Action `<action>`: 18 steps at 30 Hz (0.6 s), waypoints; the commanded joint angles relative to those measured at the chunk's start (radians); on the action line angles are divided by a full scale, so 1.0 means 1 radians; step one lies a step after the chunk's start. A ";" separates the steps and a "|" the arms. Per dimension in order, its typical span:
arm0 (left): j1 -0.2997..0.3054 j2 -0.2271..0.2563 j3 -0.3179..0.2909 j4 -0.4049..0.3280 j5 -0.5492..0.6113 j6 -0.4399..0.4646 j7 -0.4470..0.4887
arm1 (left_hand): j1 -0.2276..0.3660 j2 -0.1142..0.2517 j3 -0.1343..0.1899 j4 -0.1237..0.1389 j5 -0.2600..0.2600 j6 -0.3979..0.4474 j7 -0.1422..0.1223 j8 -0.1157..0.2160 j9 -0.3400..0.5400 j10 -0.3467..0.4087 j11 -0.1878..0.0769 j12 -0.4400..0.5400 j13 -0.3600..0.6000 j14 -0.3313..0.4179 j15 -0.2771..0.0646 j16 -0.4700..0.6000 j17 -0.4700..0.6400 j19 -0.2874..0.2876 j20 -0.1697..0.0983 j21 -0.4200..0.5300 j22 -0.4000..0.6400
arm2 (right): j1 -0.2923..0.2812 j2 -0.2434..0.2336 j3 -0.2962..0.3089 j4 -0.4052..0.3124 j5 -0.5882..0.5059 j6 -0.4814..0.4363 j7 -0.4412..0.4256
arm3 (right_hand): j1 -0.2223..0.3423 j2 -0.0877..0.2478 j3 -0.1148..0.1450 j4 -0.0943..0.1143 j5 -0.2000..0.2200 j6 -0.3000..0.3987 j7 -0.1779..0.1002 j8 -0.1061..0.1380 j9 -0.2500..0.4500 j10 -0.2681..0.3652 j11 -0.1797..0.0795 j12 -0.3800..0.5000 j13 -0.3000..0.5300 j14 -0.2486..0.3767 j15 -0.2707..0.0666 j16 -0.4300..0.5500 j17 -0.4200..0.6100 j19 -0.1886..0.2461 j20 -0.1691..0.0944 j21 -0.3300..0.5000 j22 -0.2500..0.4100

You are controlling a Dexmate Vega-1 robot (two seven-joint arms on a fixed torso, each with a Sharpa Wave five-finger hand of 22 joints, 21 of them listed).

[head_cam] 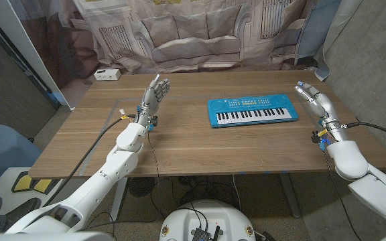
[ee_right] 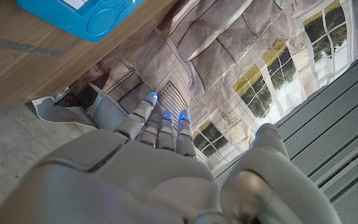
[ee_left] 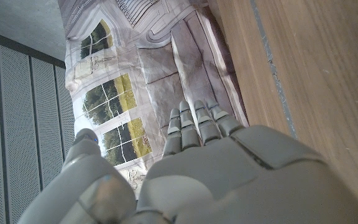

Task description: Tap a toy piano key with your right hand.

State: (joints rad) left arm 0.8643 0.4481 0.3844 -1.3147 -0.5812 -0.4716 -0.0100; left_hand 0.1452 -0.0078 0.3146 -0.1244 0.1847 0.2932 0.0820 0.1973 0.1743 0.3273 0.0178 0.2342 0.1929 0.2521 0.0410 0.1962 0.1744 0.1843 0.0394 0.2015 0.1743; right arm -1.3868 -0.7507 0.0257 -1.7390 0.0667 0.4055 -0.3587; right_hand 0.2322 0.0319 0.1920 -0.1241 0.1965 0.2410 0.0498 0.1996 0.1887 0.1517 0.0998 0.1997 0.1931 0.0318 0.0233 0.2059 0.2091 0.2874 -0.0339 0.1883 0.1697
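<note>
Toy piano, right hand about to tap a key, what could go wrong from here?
The right hand stands above the table's right side, apart from the toy piano, so it must cross the piano's rim and could clip it. Its fingers are held close together, so several narrow keys might be pressed at once. The light piano looks unsecured and may slide when pressed.

Blue toy piano (head_cam: 252,110) flat on table (head_cam: 200,147)

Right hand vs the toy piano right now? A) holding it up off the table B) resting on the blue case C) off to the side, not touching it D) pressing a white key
C: in the head view the right hand stands beyond the end of the toy piano, with bare table between them, fingers apart and holding nothing.
</note>
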 commanded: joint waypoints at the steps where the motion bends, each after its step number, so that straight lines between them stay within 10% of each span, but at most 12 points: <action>1: 0.015 0.012 -0.001 -0.037 0.002 0.044 0.033 | 0.003 -0.007 -0.001 -0.002 0.000 0.012 0.002 0.004 0.004 0.008 0.000 0.002 0.003 0.007 0.003 -0.001 0.004 0.002 0.005 -0.003 0.003 | -0.024 -0.004 0.018 -0.036 -0.077 -0.045 -0.031 | 0.012 0.003 0.003 -0.006 0.006 0.003 -0.010 -0.002 0.001 0.002 -0.005 0.000 0.002 -0.003 -0.003 -0.006 0.003 -0.007 -0.002 -0.001 0.003; 18: 0.026 0.036 0.000 -0.090 0.008 0.095 0.054 | 0.006 0.002 0.003 -0.001 0.002 0.013 0.004 0.000 0.004 0.007 0.002 -0.003 0.003 0.003 0.008 -0.005 0.004 -0.004 0.003 -0.005 0.004 | -0.032 -0.006 0.021 -0.049 -0.182 -0.079 -0.076 | 0.014 0.003 0.001 -0.007 0.008 0.003 -0.027 -0.003 0.001 0.008 -0.016 0.001 0.001 -0.006 -0.016 -0.005 0.001 -0.016 -0.008 -0.001 0.003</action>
State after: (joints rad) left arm 0.8842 0.4749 0.3841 -1.3796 -0.5763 -0.4013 0.0331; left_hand 0.1451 -0.0078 0.3147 -0.1243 0.1848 0.2985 0.0875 0.1973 0.1742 0.3272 0.0179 0.2342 0.1929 0.2520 0.0410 0.1922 0.1744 0.1807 0.0430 0.2014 0.1743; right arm -1.4139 -0.7531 0.0453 -1.7791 -0.0507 0.3485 -0.4074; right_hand 0.2360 0.0358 0.1920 -0.1241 0.1965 0.2444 0.0279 0.1997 0.1886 0.1588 0.0819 0.2001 0.1905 0.0223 0.0138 0.2059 0.2092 0.2783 -0.0392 0.1884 0.1697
